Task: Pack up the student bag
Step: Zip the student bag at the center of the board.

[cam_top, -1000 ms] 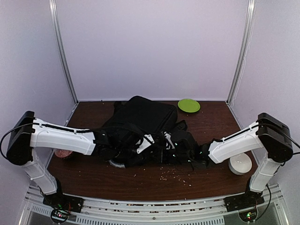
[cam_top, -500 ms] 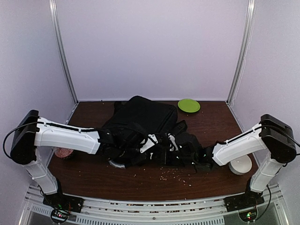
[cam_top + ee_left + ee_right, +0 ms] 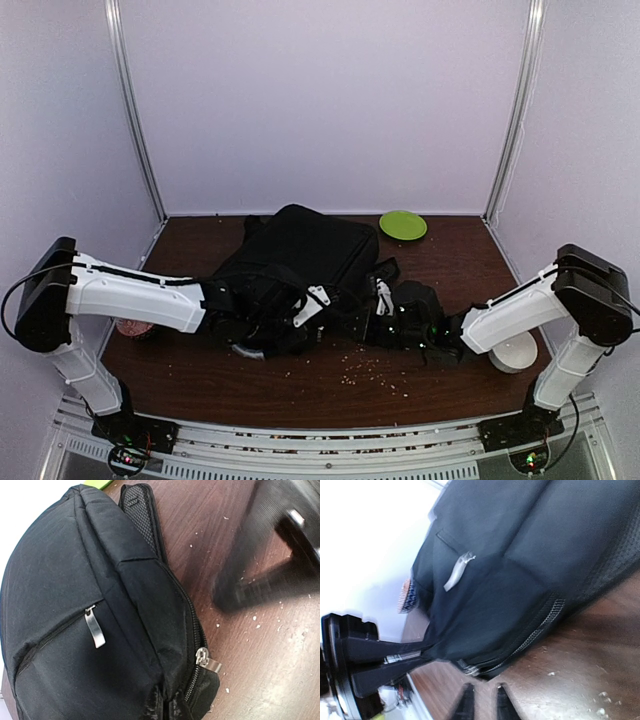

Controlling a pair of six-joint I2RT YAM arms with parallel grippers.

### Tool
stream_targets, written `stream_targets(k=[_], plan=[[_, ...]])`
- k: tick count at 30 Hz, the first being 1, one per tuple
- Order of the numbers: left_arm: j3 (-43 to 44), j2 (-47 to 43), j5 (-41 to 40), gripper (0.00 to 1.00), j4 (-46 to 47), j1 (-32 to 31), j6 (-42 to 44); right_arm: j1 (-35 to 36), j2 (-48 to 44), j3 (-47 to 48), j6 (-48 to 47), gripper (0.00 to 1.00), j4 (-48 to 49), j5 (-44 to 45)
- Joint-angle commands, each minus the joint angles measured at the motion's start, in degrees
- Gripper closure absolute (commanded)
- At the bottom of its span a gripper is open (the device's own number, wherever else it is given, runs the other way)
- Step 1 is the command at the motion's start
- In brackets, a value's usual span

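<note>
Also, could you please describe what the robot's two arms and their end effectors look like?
Both the left arm and right arm have rounded white links, black joint housings and thin black cables looping at the shoulders. The right end effector has two slim dark fingers; the left end effector is black, too.

Matt cloth student bag — metal zipper pulls (shiny).
</note>
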Motion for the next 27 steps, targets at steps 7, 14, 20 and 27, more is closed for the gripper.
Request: stream_targets(k=[7,14,20,27], plan=[[4.42,-0.9,5.25,1.0,0.79,-0.1,-4.3,4.56,5.46,2.4,-4.73,0.6,4.9,-2.12],[5.02,-1.96,5.63,1.0,0.29,-0.11,-4.03,4.56,8.33,5.4,-4.29,0.68,1.86,1.09],[5.02,-2.44,6.09,1.0,-0.08,-0.19,-3.93,4.39,9.63,6.13,-4.89,0.56,1.1,3.32],[5.34,-2.52,6.12,1.0,-0.75,-0.45,-3.76,3.87,10.86,6.21,-6.94,0.51,0.71,4.52]])
